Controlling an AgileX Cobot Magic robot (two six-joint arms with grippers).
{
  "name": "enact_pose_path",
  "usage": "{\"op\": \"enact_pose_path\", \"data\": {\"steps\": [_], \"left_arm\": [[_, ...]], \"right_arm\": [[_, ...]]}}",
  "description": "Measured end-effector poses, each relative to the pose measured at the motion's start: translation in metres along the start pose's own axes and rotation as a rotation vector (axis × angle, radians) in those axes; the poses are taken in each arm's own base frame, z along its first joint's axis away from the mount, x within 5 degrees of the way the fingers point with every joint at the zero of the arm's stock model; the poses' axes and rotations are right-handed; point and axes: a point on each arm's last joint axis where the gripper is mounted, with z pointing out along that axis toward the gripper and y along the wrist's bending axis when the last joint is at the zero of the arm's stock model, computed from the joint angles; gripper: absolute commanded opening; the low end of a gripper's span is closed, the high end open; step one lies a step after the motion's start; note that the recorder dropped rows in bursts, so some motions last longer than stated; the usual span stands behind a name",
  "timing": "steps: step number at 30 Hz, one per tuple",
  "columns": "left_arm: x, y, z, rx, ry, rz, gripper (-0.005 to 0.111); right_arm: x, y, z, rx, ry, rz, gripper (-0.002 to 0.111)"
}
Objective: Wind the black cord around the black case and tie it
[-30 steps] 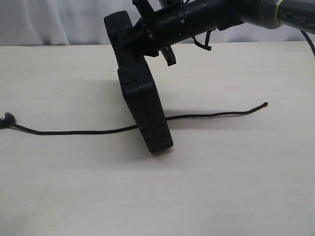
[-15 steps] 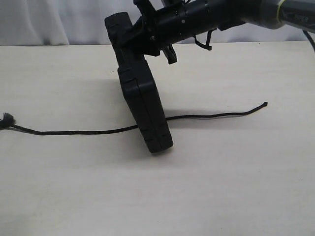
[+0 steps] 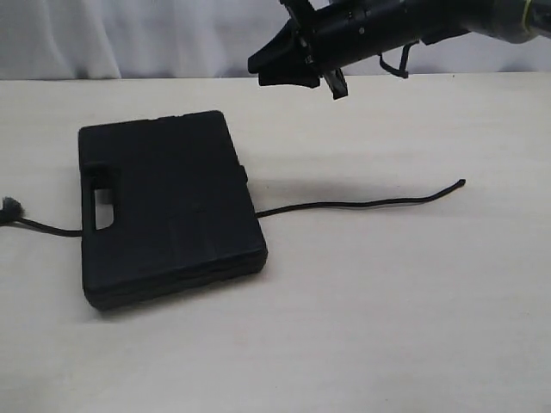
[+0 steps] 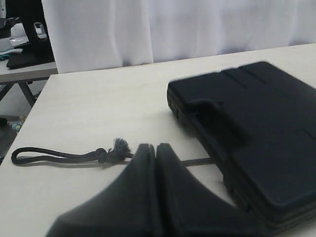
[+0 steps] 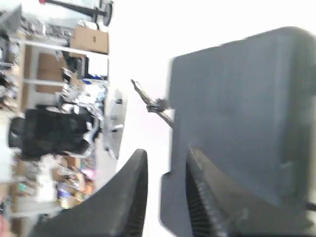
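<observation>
Pinning the black cord (image 3: 362, 204), the black case (image 3: 172, 202) lies flat; right hand (image 5: 165, 155) released above, left hand (image 4: 155, 148) clenched.

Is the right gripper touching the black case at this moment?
Apart. The exterior view shows the right gripper up in the air beyond the black case, which lies flat on the table, with pale tabletop visible between them.

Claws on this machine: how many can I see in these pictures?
2. The right claw hangs empty, above and beyond the black case, jaws slightly apart. The left claw, shut, shows only in its own wrist camera, well above the table.
</observation>
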Motion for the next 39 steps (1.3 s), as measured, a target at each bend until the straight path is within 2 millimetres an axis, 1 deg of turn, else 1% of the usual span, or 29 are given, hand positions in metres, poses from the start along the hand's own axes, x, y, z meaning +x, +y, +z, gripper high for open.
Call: {"op": "enact_pose_path", "data": {"steps": [2,4,6,7,8,9,11,13,14,17,21,26,34,35,37,38,39], "left_arm": [[0.0,0.0,0.0,0.0,0.0,0.0,0.0],[0.0,0.0,0.0,0.0,0.0,0.0,0.0],[0.0,0.0,0.0,0.0,0.0,0.0,0.0],[0.0,0.0,0.0,0.0,0.0,0.0,0.0],[0.0,0.0,0.0,0.0,0.0,0.0,0.0],[0.0,0.0,0.0,0.0,0.0,0.0,0.0],[0.0,0.0,0.0,0.0,0.0,0.0,0.0],[0.0,0.0,0.0,0.0,0.0,0.0,0.0],[0.0,0.0,0.0,0.0,0.0,0.0,0.0],[0.0,0.0,0.0,0.0,0.0,0.0,0.0],[0.0,0.0,0.0,0.0,0.0,0.0,0.0],[0.0,0.0,0.0,0.0,0.0,0.0,0.0],[-0.001,0.0,0.0,-0.004,-0.01,0.017,0.0],[-0.003,0.001,0.0,-0.009,-0.037,0.031,0.0],[-0.018,0.001,-0.002,-0.009,-0.196,0.009,0.0],[-0.028,0.001,-0.004,-0.008,-0.315,-0.037,0.0],[-0.033,0.002,-0.006,-0.011,-0.375,-0.055,0.0]], "right_arm": [[0.001,0.0,0.001,0.01,0.006,-0.056,0.027],[0.003,0.004,0.003,0.057,0.012,-0.127,0.027],[0.006,0.014,0.006,0.182,0.008,-0.219,0.027],[0.008,0.018,0.007,0.267,0.01,-0.266,0.029],[0.011,0.029,0.011,0.357,-0.006,-0.309,0.03],[0.014,0.035,0.012,0.446,-0.008,-0.35,0.032],[0.021,0.053,0.018,0.581,-0.038,-0.398,0.039],[0.028,0.069,0.023,0.639,-0.059,-0.428,0.045],[0.031,0.077,0.027,0.661,-0.062,-0.452,0.045],[0.037,0.088,0.034,0.667,-0.053,-0.463,0.045],[0.043,0.091,0.038,0.675,-0.014,-0.464,0.045],[0.049,0.087,0.036,0.71,0.059,-0.449,0.045],[0.051,0.086,0.035,0.721,0.098,-0.457,0.045],[0.051,0.086,0.035,0.721,0.098,-0.46,0.045],[0.051,0.086,0.035,0.721,0.1,-0.463,0.045],[0.051,0.086,0.035,0.72,0.1,-0.465,0.045],[0.051,0.086,0.035,0.72,0.1,-0.465,0.045]]}}
